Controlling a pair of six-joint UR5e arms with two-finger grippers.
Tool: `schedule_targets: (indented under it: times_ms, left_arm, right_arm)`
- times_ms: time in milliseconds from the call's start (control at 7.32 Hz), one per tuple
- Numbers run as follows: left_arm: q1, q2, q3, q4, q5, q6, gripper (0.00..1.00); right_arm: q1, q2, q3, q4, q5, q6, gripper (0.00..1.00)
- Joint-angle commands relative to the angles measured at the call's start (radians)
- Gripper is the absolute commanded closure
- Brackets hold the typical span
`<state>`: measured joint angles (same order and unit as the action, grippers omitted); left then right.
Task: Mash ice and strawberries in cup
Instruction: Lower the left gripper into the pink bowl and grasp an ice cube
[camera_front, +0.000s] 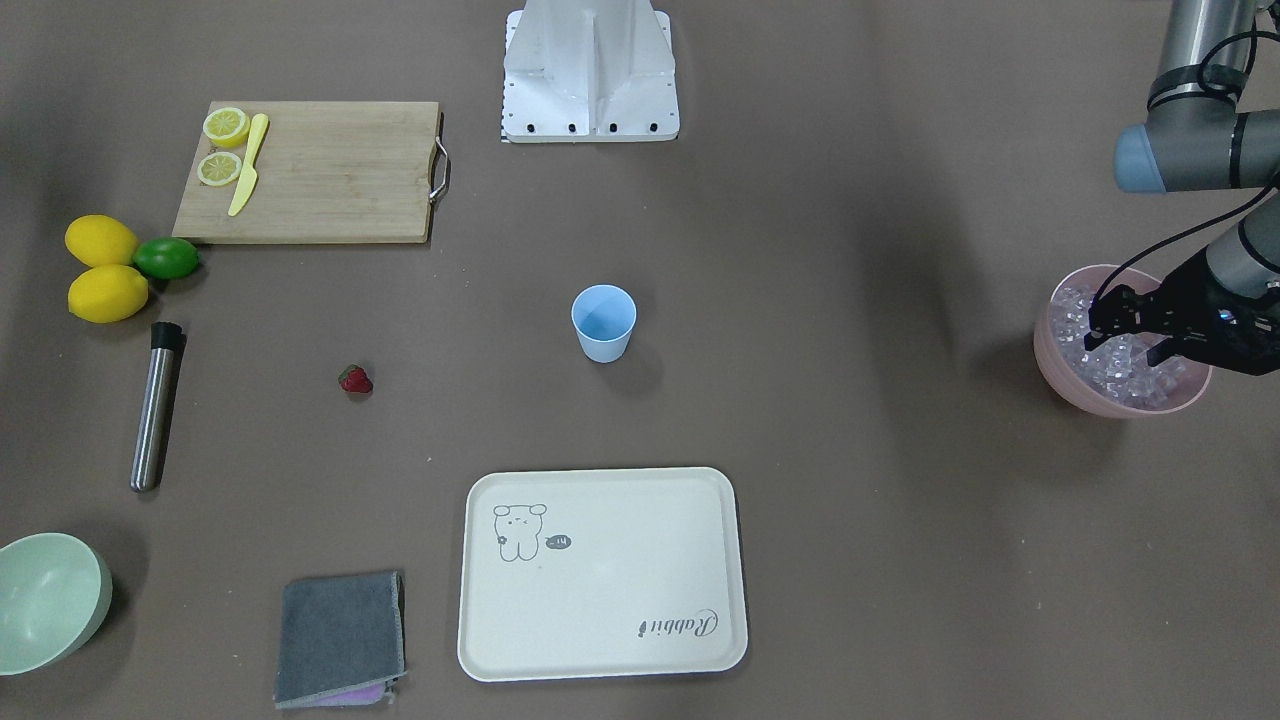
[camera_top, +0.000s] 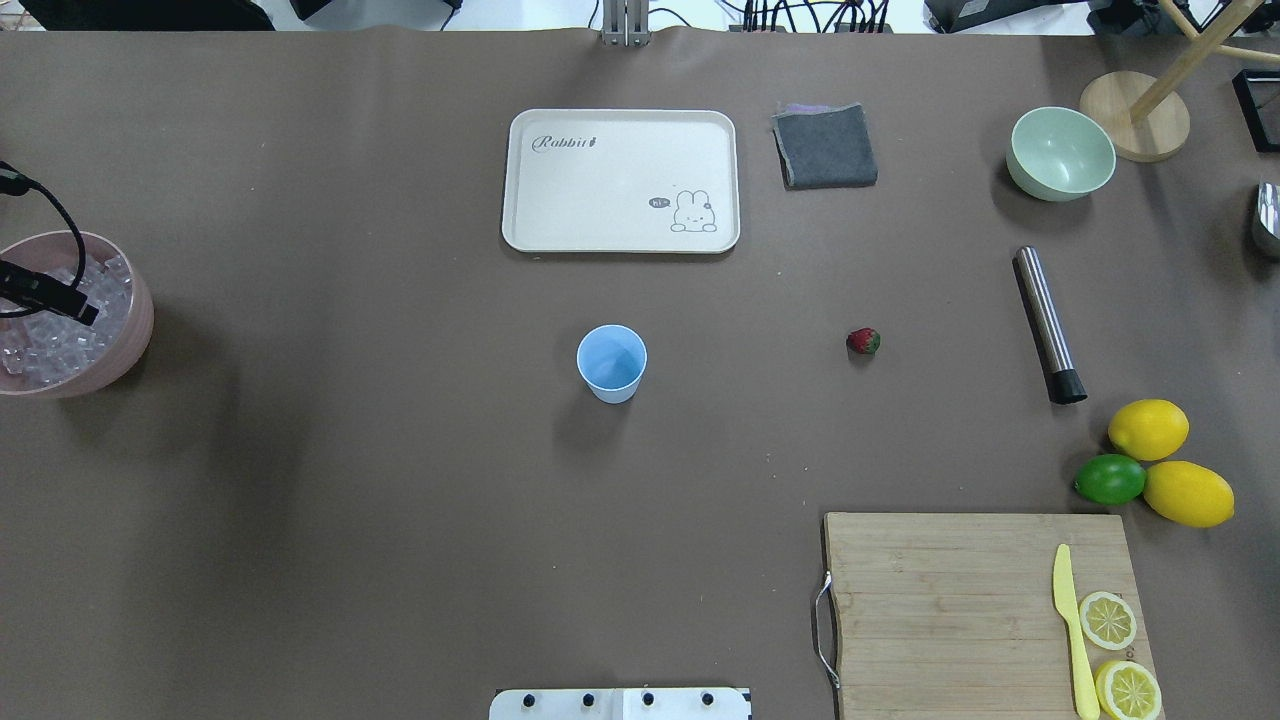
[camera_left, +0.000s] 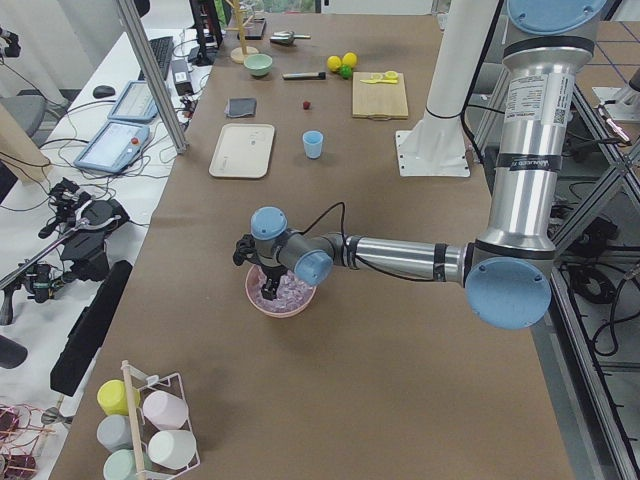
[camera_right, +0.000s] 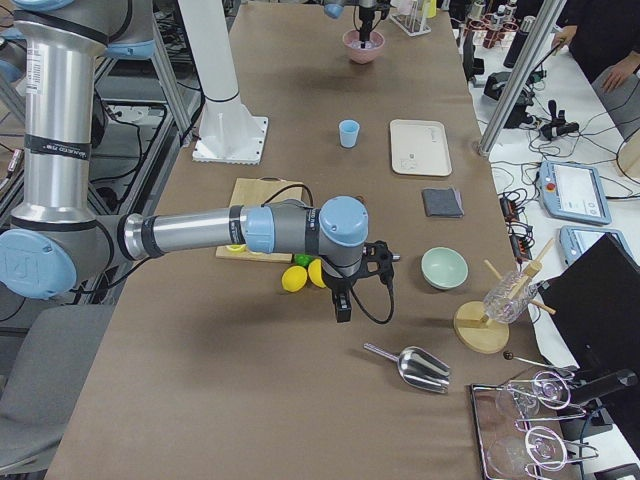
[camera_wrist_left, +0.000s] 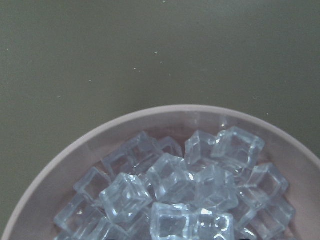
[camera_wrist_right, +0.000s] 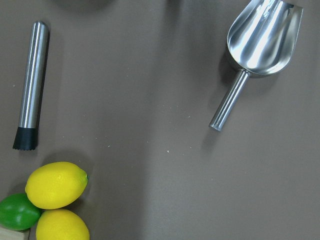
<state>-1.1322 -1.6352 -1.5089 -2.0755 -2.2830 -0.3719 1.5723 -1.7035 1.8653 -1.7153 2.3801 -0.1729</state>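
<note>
End effector of left arm (camera_front: 1127, 338), jaws apart, over ice (camera_front: 1120, 376)

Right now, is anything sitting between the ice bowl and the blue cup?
Nothing visible. The table between the pink bowl and the cup is bare; the tray lies off that line, farther from the robot.
</note>
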Motion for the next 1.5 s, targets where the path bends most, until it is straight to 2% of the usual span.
schedule_targets:
  times_ms: [0, 137, 273, 820, 1093, 1230, 1367]
  left_arm:
    - [0.005, 0.0, -0.001, 0.0, 0.0, -0.004, 0.51]
    - [0.005, 0.0, -0.01, 0.0, 0.0, -0.005, 0.86]
    - [0.005, 0.001, -0.025, 0.002, -0.003, -0.006, 1.0]
    - [-0.026, 0.003, -0.1, 0.034, -0.016, -0.002, 1.0]
    - [-0.04, -0.038, -0.266, 0.256, -0.049, -0.01, 1.0]
    - [-0.035, -0.057, -0.325, 0.3, -0.053, -0.072, 1.0]
    - [0.0, -0.134, -0.345, 0.301, -0.05, -0.243, 1.0]
  right_arm:
    - [0.0, -0.002, 0.0, -0.001, 0.001, 0.006, 0.0]
    - [0.0, -0.002, -0.005, -0.006, 0.014, 0.007, 0.0]
    - [0.0, -0.002, -0.002, -0.007, 0.031, 0.009, 0.0]
    - [0.0, -0.001, -0.005, -0.006, 0.033, 0.009, 0.0]
    - [0.0, -0.001, -0.003, -0.001, 0.034, 0.01, 0.0]
    - [-0.003, 0.001, -0.003, -0.001, 0.037, 0.01, 0.0]
    - [-0.003, 0.001, -0.005, -0.001, 0.037, 0.01, 0.0]
